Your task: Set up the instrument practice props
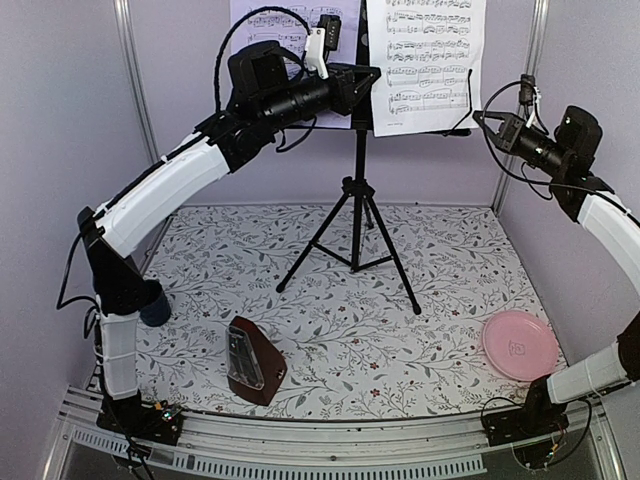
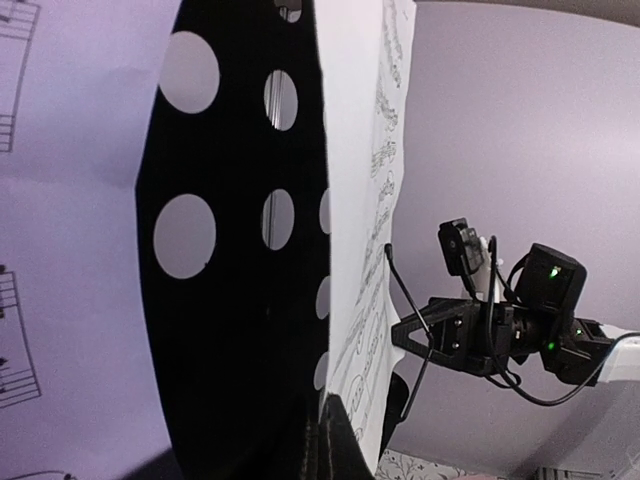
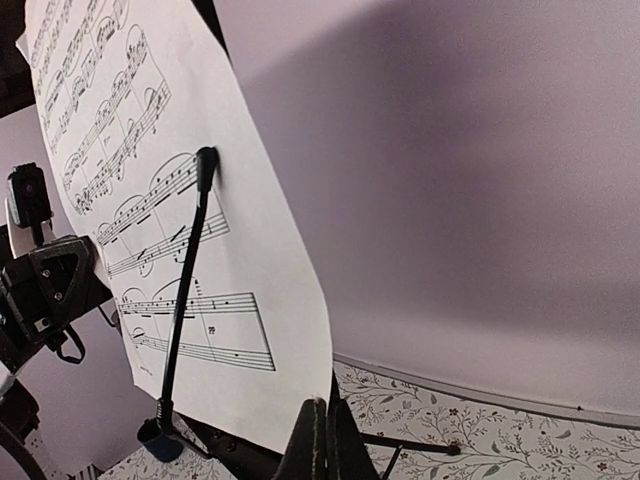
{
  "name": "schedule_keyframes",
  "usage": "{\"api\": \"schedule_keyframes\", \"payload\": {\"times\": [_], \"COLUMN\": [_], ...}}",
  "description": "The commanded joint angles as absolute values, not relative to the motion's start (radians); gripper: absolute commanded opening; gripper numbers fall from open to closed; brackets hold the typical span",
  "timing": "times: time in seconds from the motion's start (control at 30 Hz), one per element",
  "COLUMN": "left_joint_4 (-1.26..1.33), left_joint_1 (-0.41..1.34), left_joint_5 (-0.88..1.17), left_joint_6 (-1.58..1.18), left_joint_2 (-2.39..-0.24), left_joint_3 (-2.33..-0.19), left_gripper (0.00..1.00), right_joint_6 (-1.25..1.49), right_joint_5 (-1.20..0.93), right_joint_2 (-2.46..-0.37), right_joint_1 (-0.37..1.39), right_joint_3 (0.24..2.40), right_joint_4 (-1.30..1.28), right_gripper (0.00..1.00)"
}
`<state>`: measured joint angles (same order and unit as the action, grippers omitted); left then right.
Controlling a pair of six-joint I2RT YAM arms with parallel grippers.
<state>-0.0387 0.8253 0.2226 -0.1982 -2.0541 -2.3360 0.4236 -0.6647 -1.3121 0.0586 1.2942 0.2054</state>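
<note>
While the left gripper has its fingertips set close together at the perforated desk, it cannot be told whether they clamp it. The right gripper is pinched closed on the lower corner of the right sheet of music. That sheet and the left sheet rest on the black tripod music stand at the middle of the bench's far edge. The dark-red metronome stands by the near edge, left of centre.

We lose most of the mug at 8 o'clock and half the left sheet behind the left arm; the right sheet gets cropped at 12 o'clock.
</note>
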Motion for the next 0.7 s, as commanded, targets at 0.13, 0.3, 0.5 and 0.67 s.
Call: {"api": "schedule_keyframes", "payload": {"times": [0.13, 0.3, 0.5, 0.67], "left_joint_4": [-0.043, -0.041, -0.032, -0.029], "left_joint_1": [0.825, 0.823, 0.819, 0.815], "left_joint_5": [0.203, 0.197, 0.18, 0.175], "left_joint_6": [-0.172, -0.174, -0.173, -0.174], "left_joint_2": [-2.078, -2.085, -2.083, -2.091], "left_joint_3": [-2.397, -2.408, -2.414, -2.436], "left_gripper": [0.0, 0.0, 0.0, 0.0], "right_joint_6": [0.466, 0.475, 0.473, 0.465], "right_joint_5": [-0.706, -0.713, -0.71, -0.705], "right_joint_2": [-1.298, -1.289, -1.285, -1.29], "right_joint_1": [0.056, 0.06, 0.072, 0.088], "right_joint_3": [1.249, 1.234, 1.228, 1.223], "right_joint_4": [0.239, 0.239, 0.238, 0.239], "right_gripper": [0.0, 0.0, 0.0, 0.0]}}
